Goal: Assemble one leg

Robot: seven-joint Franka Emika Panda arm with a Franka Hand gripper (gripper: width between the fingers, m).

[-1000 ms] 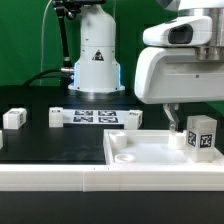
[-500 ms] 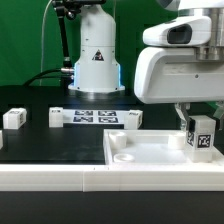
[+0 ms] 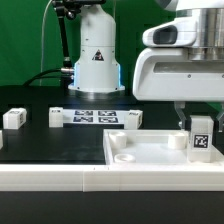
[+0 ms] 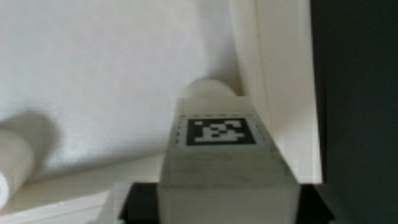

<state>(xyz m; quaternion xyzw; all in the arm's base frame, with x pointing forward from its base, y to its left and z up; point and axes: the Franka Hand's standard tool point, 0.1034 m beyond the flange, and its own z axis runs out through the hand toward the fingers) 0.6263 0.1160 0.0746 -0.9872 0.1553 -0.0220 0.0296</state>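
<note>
My gripper is shut on the leg, a small white post with black-and-white tags. It holds the leg upright over the right end of the large flat white panel, with its lower end at the panel's surface. In the wrist view the leg fills the middle between the dark fingers, and its far end points at the panel near its right edge. Whether the leg touches the panel cannot be told.
A second small tagged post stands at the exterior view's left. The marker board lies behind the panel, with another small white post at its right end. The robot base is behind. A round corner socket shows at the panel's left.
My gripper has closed on the leg at the panel's right end. Nothing else has moved.
</note>
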